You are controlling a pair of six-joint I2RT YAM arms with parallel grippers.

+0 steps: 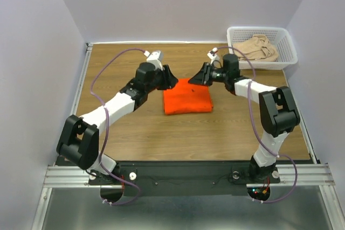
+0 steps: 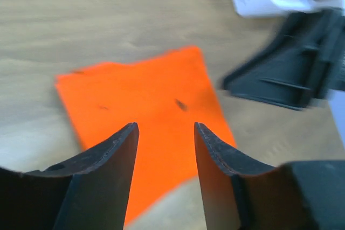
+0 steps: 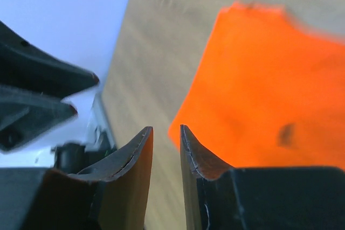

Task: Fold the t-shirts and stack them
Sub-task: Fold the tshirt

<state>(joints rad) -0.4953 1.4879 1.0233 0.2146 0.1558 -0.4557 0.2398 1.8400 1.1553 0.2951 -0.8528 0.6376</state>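
Observation:
The orange t-shirt point(image 1: 187, 97) lies folded into a flat rectangle on the middle of the table; it also shows in the left wrist view point(image 2: 145, 106) and in the right wrist view point(image 3: 269, 95). The beige t-shirt point(image 1: 259, 48) lies crumpled in the white basket. My left gripper point(image 1: 171, 77) hovers over the orange shirt's far left corner, open and empty, as the left wrist view point(image 2: 166, 130) shows. My right gripper point(image 1: 198, 76) hovers over the far right corner, jaws a little apart and empty, as the right wrist view point(image 3: 166, 132) shows.
The white lattice basket point(image 1: 287, 44) stands at the back right corner of the wooden table point(image 1: 135, 127). Grey walls close in the table at the back and both sides. A metal rail point(image 1: 70, 175) runs along the near edge.

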